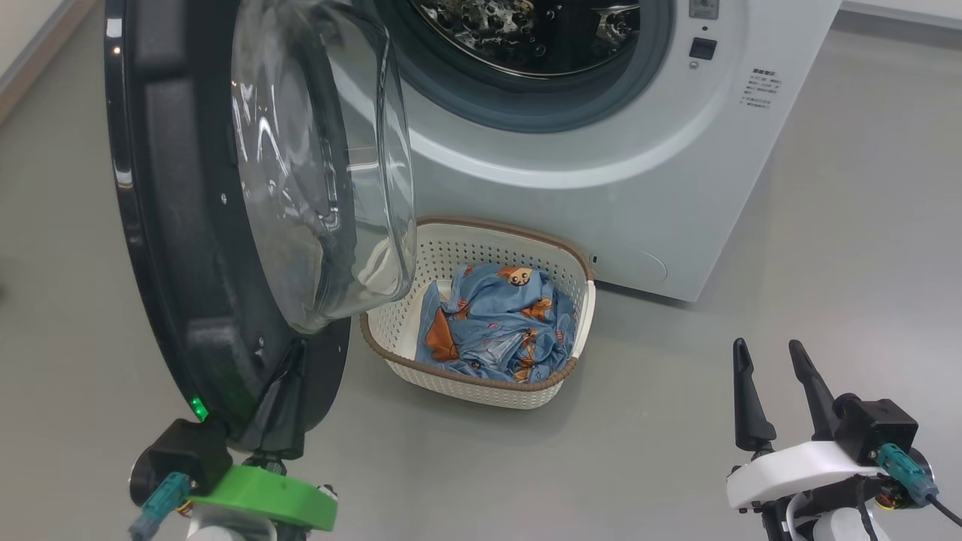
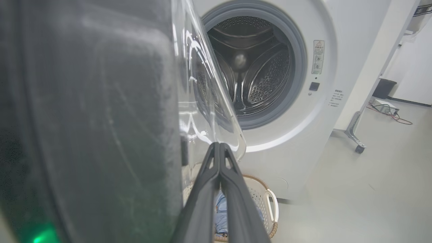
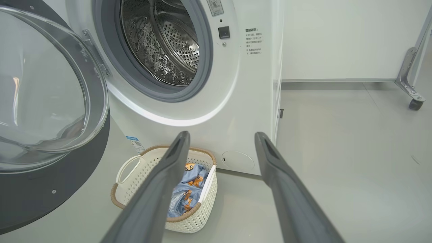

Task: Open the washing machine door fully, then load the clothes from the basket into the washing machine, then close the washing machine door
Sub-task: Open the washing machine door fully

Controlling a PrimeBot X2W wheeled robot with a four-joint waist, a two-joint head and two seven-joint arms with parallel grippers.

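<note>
Looking at the washing machine door here: swung well out from the washing machine, roughly square to its front, maybe a bit short of fully open, hard to call. Got the left gripper pinched completely shut, nothing between the fingers, tips low down right beside the door's inner side next to the glass bowl. Guessing deliberate: closed fingers make a stiff poker for shoving the door wider, no handle-grabbing needed. Can't tell whether actually touching the rim or just a hair off. Got the right gripper spread wide open over bare floor, well apart from everything, holding nothing, aimed roughly toward the lower right of the machine's front, probably parked for the loading bit.

Found the basket on the floor just in front of the machine, below the drum opening, mouth facing up, partly tucked under the door's bulge in the head view. Makes sense, short lift from there into the drum. Seeing the clothes all inside it, crumpled toward its right side, none loaded yet.

As for pointing: got the door standing upright on edge, glass bulge facing the robot's right, over the basket. Round, so no real long axis to speak of; for the basket, can't tell which side runs longer
</note>
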